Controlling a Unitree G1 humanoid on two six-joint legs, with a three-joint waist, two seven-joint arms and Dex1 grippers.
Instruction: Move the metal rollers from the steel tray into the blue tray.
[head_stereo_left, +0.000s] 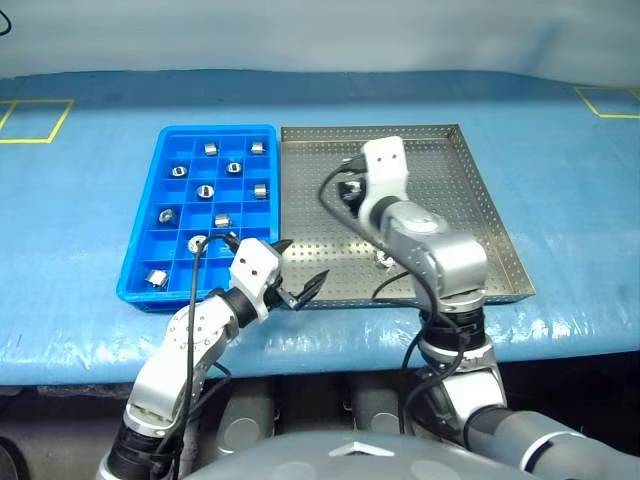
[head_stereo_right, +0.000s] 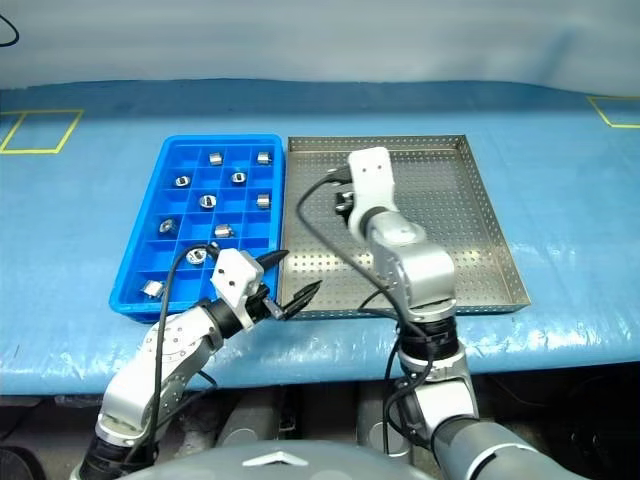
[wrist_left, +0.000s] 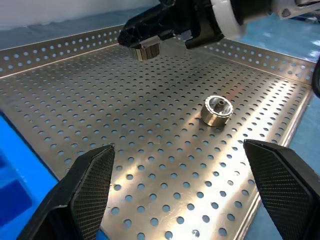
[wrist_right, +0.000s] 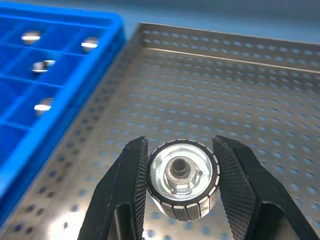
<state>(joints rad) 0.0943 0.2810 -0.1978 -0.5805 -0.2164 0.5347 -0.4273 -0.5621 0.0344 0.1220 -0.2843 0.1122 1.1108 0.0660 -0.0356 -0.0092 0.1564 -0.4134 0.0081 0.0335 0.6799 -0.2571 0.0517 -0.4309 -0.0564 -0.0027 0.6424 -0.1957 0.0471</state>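
Left tool (head_stereo_left: 298, 272) gapes level (near steel tray's (head_stereo_left: 480, 200) front rim); right tool (wrist_right: 182, 185), raised, clamps a roller (wrist_right: 182, 179).

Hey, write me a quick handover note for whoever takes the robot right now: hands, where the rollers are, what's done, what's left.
Right hand: shut on one metal roller, held above the steel tray.
Left hand: open, holding nothing, over the steel tray's near edge beside the blue tray.
Done: ten rollers in the blue tray's compartments, for instance this one.
Left: place the held roller in a free compartment, then fetch the last loose roller lying on the steel tray floor.
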